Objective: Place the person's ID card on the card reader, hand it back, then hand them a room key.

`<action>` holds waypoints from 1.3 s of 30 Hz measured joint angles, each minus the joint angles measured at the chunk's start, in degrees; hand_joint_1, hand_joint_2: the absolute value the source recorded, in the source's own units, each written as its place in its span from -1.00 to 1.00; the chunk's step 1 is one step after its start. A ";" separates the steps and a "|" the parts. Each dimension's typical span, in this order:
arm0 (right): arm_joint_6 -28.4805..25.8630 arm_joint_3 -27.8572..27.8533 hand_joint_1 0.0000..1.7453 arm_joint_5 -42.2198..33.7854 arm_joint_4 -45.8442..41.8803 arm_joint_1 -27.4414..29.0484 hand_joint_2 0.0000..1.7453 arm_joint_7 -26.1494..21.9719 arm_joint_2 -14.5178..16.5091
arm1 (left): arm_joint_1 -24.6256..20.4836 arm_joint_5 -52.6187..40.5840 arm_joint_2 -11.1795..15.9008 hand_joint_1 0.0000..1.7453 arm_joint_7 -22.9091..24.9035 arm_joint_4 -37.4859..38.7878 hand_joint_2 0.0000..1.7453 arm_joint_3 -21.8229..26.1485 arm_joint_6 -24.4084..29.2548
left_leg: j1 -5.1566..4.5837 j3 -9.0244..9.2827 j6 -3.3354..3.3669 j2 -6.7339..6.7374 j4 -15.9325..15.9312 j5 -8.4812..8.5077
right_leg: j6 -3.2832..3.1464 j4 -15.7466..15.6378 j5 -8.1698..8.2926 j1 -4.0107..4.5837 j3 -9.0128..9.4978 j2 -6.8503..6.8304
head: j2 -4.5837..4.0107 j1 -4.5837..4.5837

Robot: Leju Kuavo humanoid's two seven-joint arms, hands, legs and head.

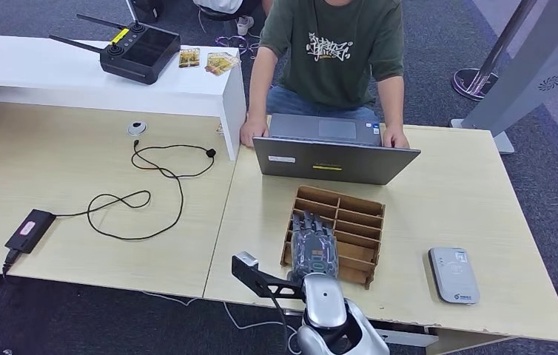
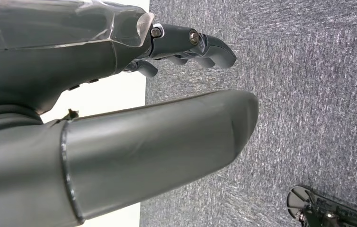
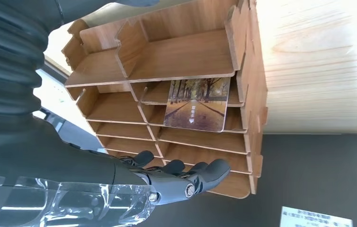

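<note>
A wooden rack (image 1: 357,222) with several slots stands on the table in front of the laptop. My right hand (image 1: 313,246) hovers over its near left part, fingers slightly curled and close together, holding nothing. In the right wrist view a card with a picture of a tree-lined path (image 3: 198,104) lies in one slot of the rack (image 3: 186,52), a little way from my fingers (image 3: 200,175). The grey card reader (image 1: 454,274) lies on the table to the right of the rack. My left hand (image 2: 186,45) hangs over grey carpet, holding nothing.
A person sits across the table with both hands at an open laptop (image 1: 335,157). On the white shelf (image 1: 209,81) at the back left lie a black controller (image 1: 139,50) and two picture cards (image 1: 220,63). A black cable (image 1: 150,192) and adapter (image 1: 29,230) lie on the left table.
</note>
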 joint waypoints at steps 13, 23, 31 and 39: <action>-1.08 -3.49 -0.22 1.72 -1.27 1.35 1.00 1.98 0.43 | -0.01 -0.33 0.00 -1.00 0.00 0.00 -1.00 0.00 0.39 | 0.00 0.00 0.00 0.01 0.00 0.00 | 0.00 -0.01 0.00 0.00 -0.01 0.01 | 0.00 0.00; -1.20 -4.92 -0.91 2.52 -2.89 2.34 1.00 2.05 0.51 | 0.00 -0.33 -0.02 -1.00 0.01 0.00 -1.00 -0.01 0.48 | 0.00 0.00 0.00 0.01 0.00 0.00 | 0.00 0.00 0.00 0.00 -0.01 0.01 | 0.01 0.00; -1.20 -5.29 -1.00 2.67 -3.27 2.74 1.00 1.98 0.54 | 0.00 -0.25 -0.04 -1.00 0.00 0.00 -1.00 -0.01 0.49 | 0.00 0.00 0.00 0.00 0.00 0.00 | 0.00 0.00 0.00 0.00 -0.01 0.01 | 0.01 0.00; -1.24 -5.38 -1.00 2.75 -3.19 2.80 1.00 1.42 1.04 | 0.00 0.11 -0.35 -1.00 0.01 0.00 -1.00 -0.01 0.52 | 0.00 0.00 0.00 0.00 0.00 0.00 | 0.00 0.00 0.00 0.00 -0.01 0.01 | 0.01 0.00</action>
